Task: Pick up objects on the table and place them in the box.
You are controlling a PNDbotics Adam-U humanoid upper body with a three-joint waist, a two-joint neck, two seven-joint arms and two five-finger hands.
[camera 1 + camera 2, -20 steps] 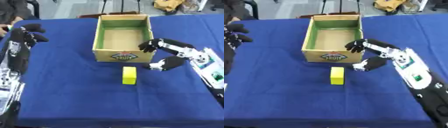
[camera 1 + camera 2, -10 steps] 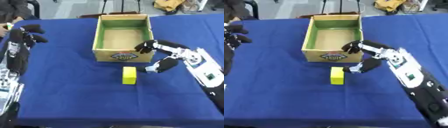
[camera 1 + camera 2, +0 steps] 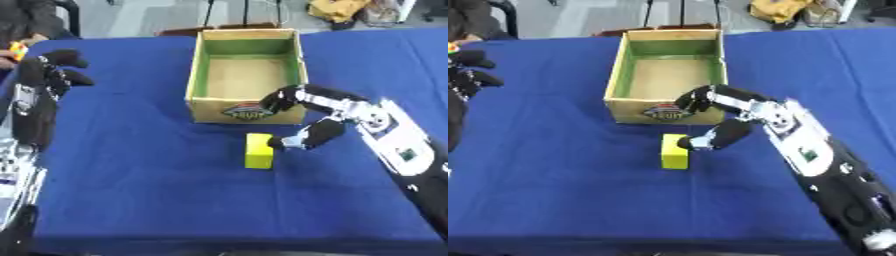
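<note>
One yellow block (image 3: 259, 150) awaits pickup as the right hand (image 3: 308, 116), fingers spread, reaches beside it; next, closing, then lifting to the box (image 3: 248, 106).

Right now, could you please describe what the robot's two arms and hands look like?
The right hand has black fingers with pale silver segments, on a forearm clad in a light grey panel bearing a small green mark, turning black lower down. The left hand is black, on a black forearm with silver-grey parts and pale dots near the lower edge.
</note>
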